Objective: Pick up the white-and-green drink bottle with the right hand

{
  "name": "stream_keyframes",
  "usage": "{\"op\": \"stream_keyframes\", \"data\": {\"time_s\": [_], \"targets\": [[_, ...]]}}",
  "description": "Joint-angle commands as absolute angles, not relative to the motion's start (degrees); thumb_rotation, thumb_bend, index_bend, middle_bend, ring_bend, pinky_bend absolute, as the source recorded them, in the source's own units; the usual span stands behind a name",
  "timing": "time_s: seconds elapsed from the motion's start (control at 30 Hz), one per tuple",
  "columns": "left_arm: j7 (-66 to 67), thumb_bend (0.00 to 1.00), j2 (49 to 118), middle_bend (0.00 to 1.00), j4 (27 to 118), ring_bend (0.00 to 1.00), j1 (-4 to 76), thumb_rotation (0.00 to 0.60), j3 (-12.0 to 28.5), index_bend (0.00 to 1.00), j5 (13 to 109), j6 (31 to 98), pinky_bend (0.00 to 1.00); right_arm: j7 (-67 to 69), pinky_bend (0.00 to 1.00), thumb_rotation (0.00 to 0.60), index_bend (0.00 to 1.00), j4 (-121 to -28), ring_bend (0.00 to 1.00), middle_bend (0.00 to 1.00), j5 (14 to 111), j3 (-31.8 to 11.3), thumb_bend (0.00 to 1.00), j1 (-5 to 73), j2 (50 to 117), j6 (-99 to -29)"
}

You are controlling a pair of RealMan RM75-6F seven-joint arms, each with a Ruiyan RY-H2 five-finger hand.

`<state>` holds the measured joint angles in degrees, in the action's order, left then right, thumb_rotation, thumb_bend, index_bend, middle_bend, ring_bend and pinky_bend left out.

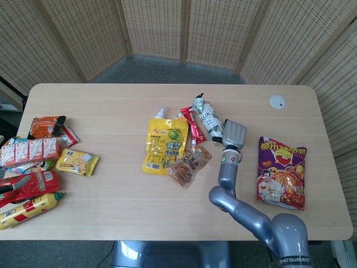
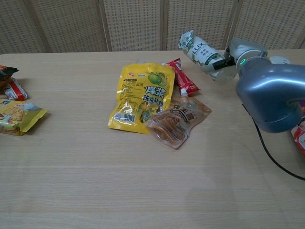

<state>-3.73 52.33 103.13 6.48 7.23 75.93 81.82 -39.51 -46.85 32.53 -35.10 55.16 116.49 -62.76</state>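
While one right hand grips one drink bottle, two pouches lie below.

Lab-like room; wicker screens (folding) enclose table.

Yellow pouch, purple snack bag

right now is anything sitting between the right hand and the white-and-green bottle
Nothing visible is. The right hand grips the white-and-green drink bottle at its lower end, and in the chest view the bottle hangs tilted above the table, apart from the red sachet and the brown pouch.
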Motion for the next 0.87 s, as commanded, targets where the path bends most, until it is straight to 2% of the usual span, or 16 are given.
{"op": "stream_keyframes", "data": {"time_s": [0.03, 0.5, 0.7, 0.87], "targets": [[-3.99, 0.0, 52.19, 0.0, 103.39, 0.0, 6.44, 0.349, 7.14, 0.0, 76.35, 81.93, 0.0, -41.19, 1.0, 0.6, 0.61, -58.24, 0.77, 0.64, 34.11, -34.38, 0.22, 50.66, 110.65, -69.11], [-6.07, 0.0, 51.29, 0.0, 104.47, 0.0, 6.09, 0.35, 6.64, 0.0, 79.14, 82.95, 0.0, -48.72, 1.0, 0.6, 0.6, -88.53, 0.77, 0.64, 35.45, -35.94, 0.2, 46.49, 97.45, -83.12], [-6.56, 0.0, 50.92, 0.0, 104.81, 0.0, 5.84, 0.349, 6.44, 0.0, 80.08, 83.58, 0.0, -50.79, 1.0, 0.6, 0.6, -95.17, 0.77, 0.64, 34.83, -36.3, 0.2, 46.51, 94.5, -86.1], [-6.41, 0.0, 50.93, 0.0, 104.99, 0.0, 5.92, 0.352, 6.28, 0.0, 80.46, 83.53, 0.0, -51.13, 1.0, 0.6, 0.59, -96.77, 0.77, 0.63, 34.14, -35.81, 0.2, 46.7, 93.39, -86.94]]}}
